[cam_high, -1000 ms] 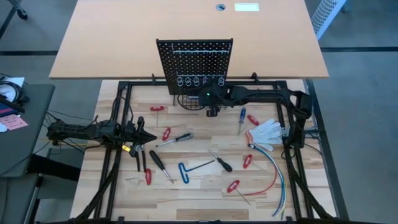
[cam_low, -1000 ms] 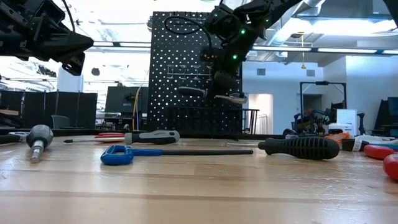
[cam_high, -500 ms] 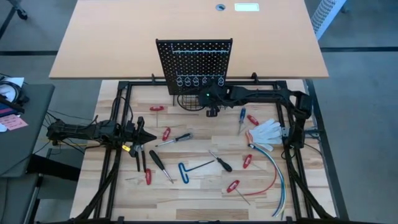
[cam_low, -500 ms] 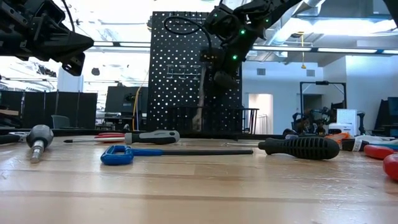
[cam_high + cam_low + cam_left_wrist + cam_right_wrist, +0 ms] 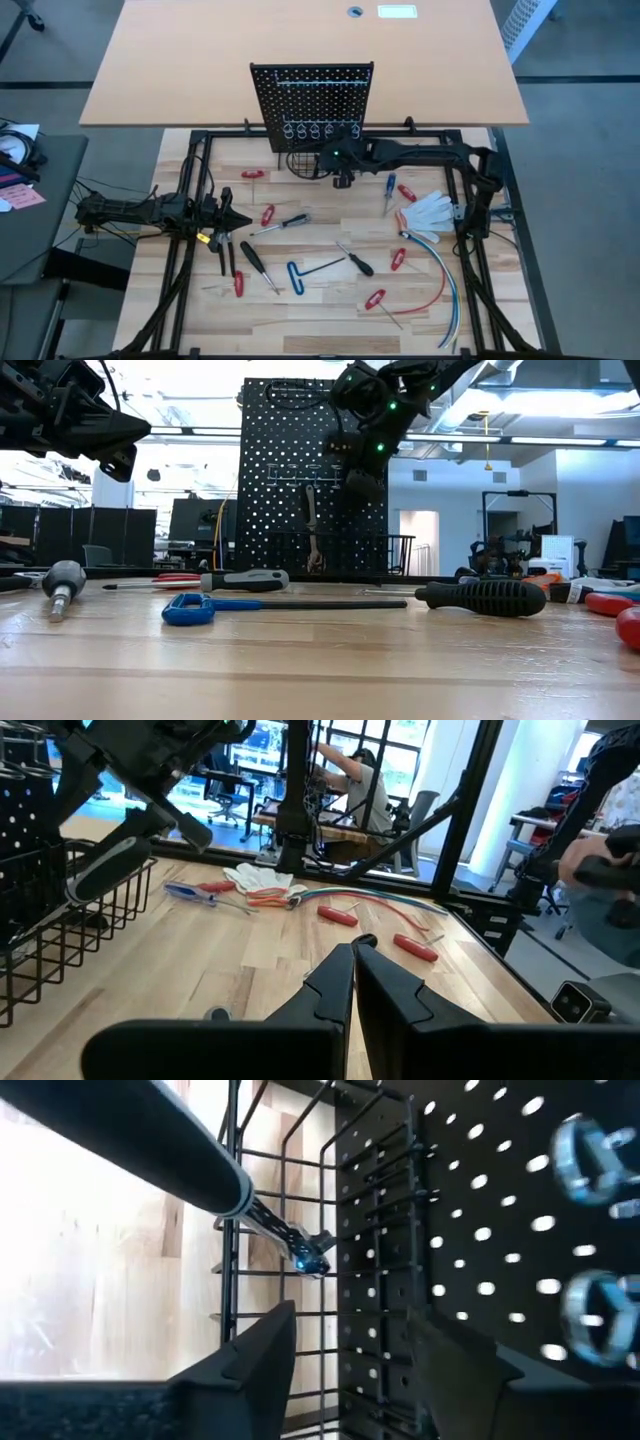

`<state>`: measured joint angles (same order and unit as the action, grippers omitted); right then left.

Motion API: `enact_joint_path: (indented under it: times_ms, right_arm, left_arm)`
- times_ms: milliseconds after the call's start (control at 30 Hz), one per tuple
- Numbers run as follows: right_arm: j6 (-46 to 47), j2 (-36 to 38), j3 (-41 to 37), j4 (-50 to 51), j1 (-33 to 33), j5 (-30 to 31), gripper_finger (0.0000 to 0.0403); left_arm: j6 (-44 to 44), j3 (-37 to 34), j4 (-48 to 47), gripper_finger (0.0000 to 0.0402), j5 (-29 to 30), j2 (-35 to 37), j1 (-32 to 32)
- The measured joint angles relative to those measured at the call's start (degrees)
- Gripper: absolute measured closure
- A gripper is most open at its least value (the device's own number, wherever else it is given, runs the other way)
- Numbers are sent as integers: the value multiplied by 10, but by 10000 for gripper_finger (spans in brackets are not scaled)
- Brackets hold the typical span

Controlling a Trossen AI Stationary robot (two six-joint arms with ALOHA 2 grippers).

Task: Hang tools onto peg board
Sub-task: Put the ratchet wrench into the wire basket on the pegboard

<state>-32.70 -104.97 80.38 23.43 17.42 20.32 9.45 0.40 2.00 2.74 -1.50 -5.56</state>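
The black peg board (image 5: 315, 100) stands at the table's far edge, with a row of ring holders (image 5: 315, 130) and a wire basket (image 5: 395, 550) at its base. A dark-handled tool (image 5: 312, 525) leans in the basket, its handle sticking out over the rim. My right gripper (image 5: 360, 485) is open beside it, touching nothing. In the right wrist view its fingers (image 5: 350, 1320) stand apart over the basket, where a dark-handled shaft (image 5: 285, 1240) reaches down. My left gripper (image 5: 232, 213) hovers shut at the table's left, holding nothing.
Loose tools lie on the table: black-handled screwdrivers (image 5: 253, 262) (image 5: 358, 262), a blue T-handle hex key (image 5: 300, 275), a blue screwdriver (image 5: 389, 190), pliers (image 5: 225, 250) and small red-handled tools (image 5: 398, 258). White gloves (image 5: 430, 210) and coloured cables (image 5: 440, 280) lie at the right.
My right gripper has let go of the dark-handled tool at the peg board. The tool, slanting beside the gripper half a second ago, has swung down and now leans in the wire basket, a little to the side of the gripper.
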Motion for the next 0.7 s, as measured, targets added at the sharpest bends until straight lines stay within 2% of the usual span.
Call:
enact_joint_path:
  times_ms: [233, 633, 700]
  right_arm:
    - [-36, 33, 0, -2, -21, 2, 196]
    - [-24, 96, 1, 11, -65, 4, 196]
    - [3, 106, 2, 31, -76, -31, 196]
  left_arm:
    - [0, 0, 0, 389, 0, 0, 0]
    - [0, 0, 0, 389, 2, 0, 0]
    - [0, 0, 0, 389, 2, 0, 0]
